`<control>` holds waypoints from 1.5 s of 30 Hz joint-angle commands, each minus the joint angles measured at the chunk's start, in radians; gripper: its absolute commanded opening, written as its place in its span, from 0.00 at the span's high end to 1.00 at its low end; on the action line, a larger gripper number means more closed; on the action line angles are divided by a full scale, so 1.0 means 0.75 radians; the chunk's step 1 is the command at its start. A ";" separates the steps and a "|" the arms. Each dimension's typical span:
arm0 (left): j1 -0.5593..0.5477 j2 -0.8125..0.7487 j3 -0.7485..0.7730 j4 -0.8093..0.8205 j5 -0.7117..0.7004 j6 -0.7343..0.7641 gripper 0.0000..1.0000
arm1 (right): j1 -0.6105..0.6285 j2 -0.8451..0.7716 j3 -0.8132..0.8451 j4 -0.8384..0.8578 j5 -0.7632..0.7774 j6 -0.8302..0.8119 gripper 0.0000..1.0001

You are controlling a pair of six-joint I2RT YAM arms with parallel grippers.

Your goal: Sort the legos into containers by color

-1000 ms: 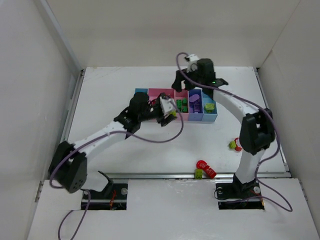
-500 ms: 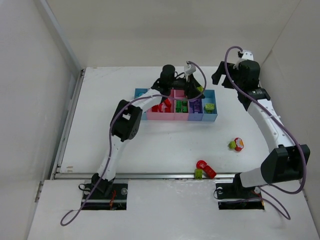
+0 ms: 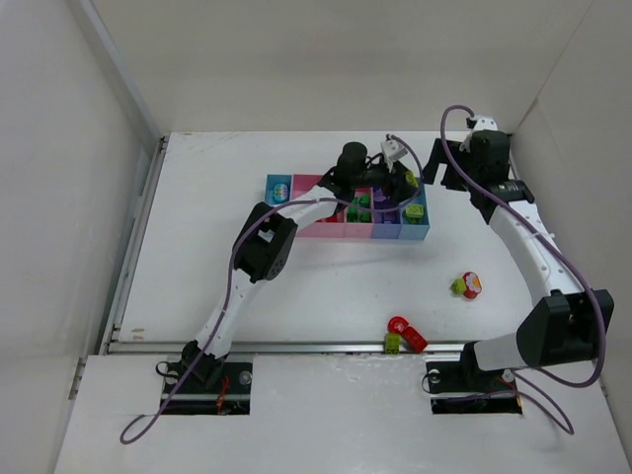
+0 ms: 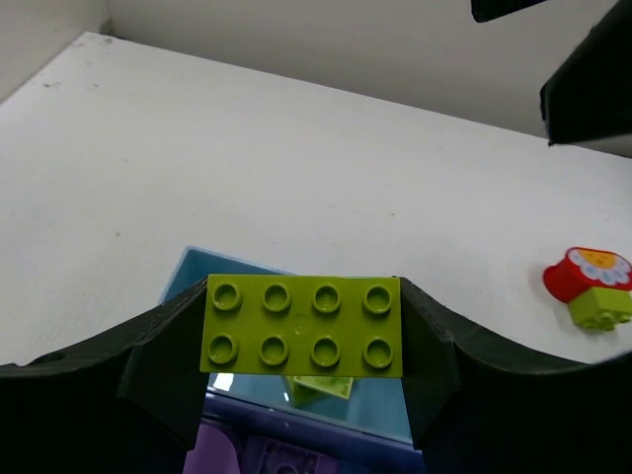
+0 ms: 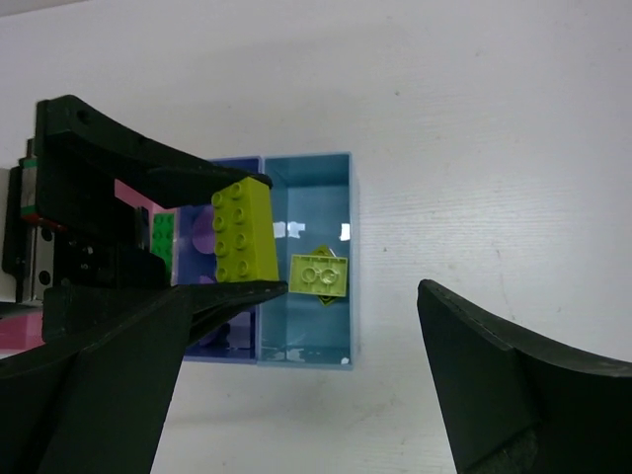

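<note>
Brick, yellow-green, eight studs (image 4: 304,326): clamped between left gripper (image 3: 403,184) fingers, held above the divider between the purple-blue bin (image 5: 229,341) and the end light blue bin (image 5: 308,331). A smaller yellow-green brick (image 5: 321,274) lies in that end bin. Right gripper (image 5: 306,385) hovers nearby, jaws spread wide, empty. Two red-and-green clusters (image 3: 466,285) (image 3: 403,336) sit on the table (image 3: 296,286), well apart from the bins.

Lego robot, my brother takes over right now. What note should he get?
Left pincer: shut on a yellow-green brick, above the containers' right end.
Right pincer: open, empty, beside the row.
Done: green bricks and purple bricks sit in middle bins; another yellow-green brick lies in the end light blue bin.
Left: drop the held brick, probably there, then sort the two red-and-green clusters on the table.
</note>
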 commanded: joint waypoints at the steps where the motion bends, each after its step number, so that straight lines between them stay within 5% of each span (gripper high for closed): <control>1: -0.019 -0.018 0.017 0.071 -0.131 0.151 0.78 | -0.006 -0.054 0.027 -0.041 0.046 -0.039 0.00; 7: -0.032 -0.018 -0.012 0.071 -0.130 0.280 0.60 | -0.018 -0.069 0.039 -0.053 0.058 -0.066 0.00; 12: -0.032 -0.018 -0.028 0.071 -0.077 0.292 0.24 | -0.018 -0.056 0.090 -0.080 0.044 -0.078 0.00; 17: -0.032 -0.061 -0.059 0.071 0.021 0.325 0.12 | -0.018 -0.091 0.090 -0.104 0.097 -0.091 0.00; 30: -0.032 -0.296 -0.173 -0.090 -0.042 0.586 0.11 | -0.018 -0.254 0.116 -0.157 0.475 -0.033 0.00; 36: -0.032 -0.629 -0.478 -0.413 -0.368 1.038 0.09 | -0.018 -0.369 -0.024 0.045 0.557 0.072 0.00; 39: -0.032 -0.878 -0.707 -0.475 -0.492 1.053 0.06 | -0.018 -0.420 -0.114 0.125 0.425 0.106 0.00; 45: 0.062 -1.253 -1.011 -0.599 -0.504 0.925 0.04 | -0.042 -0.255 -0.115 -0.308 0.416 0.583 0.13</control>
